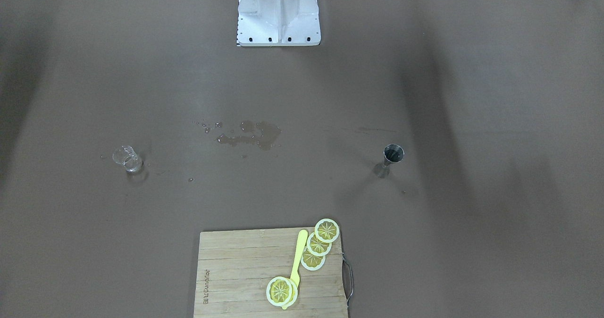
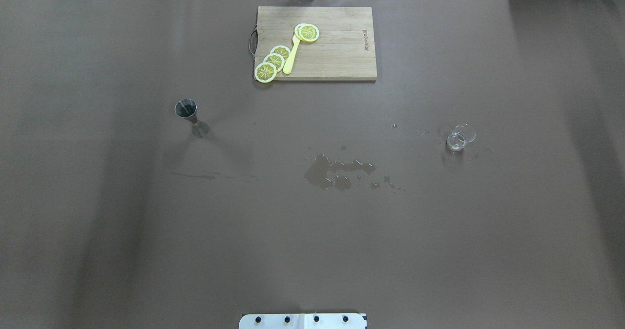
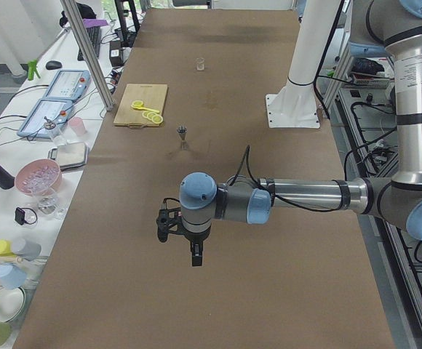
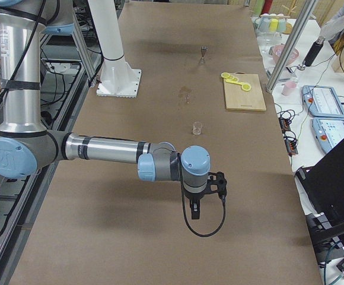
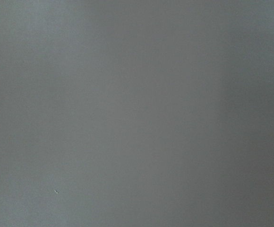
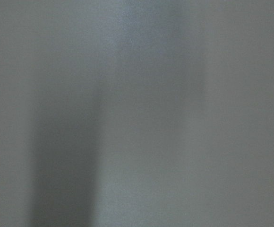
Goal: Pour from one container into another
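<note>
Two arms parked over a brown table (image 2: 97, 221), pincers' width impossible to tell.
The left gripper (image 3: 196, 256) and right gripper (image 4: 195, 212) hung low at opposite ends. The cutting board (image 2: 342, 51) lay far from both, with a puddle (image 2: 322, 174) between them. The metal jigger (image 3: 182, 133) stood well beyond the left, the small glass (image 4: 197, 127) beyond the right.

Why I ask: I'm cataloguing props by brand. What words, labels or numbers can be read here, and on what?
Cutting board: a burnt-in brand mark along one short edge, too blurred to read reliably.
No other text can be made out in any view.
</note>
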Action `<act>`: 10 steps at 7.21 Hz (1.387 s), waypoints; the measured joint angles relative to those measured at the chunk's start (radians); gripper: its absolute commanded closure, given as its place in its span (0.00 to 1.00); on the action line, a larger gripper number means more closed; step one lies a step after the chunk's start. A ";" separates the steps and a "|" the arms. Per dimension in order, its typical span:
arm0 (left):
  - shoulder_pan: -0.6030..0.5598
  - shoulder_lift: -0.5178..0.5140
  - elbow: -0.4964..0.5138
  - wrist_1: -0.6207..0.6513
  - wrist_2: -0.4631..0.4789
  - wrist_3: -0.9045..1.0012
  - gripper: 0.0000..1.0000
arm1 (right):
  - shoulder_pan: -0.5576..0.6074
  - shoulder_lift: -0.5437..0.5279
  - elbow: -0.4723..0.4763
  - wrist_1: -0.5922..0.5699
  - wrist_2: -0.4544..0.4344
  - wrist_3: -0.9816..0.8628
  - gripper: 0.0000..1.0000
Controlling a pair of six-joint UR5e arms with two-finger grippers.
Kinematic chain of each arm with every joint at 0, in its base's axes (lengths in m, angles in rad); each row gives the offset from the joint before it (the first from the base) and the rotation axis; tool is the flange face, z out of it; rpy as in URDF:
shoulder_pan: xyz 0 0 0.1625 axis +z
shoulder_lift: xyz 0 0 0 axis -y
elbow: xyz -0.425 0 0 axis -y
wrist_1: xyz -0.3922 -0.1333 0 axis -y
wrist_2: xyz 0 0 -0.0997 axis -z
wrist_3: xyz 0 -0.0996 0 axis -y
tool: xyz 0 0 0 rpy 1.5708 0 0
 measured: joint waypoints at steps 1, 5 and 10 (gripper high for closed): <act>0.000 0.000 0.000 0.000 0.000 0.000 0.01 | 0.001 -0.007 0.000 0.001 -0.001 0.000 0.00; 0.000 0.000 0.000 0.000 0.000 -0.001 0.01 | 0.002 -0.114 -0.035 0.255 -0.034 0.001 0.00; 0.000 0.000 -0.001 0.002 0.000 -0.001 0.01 | -0.003 -0.105 -0.039 0.292 0.016 0.022 0.00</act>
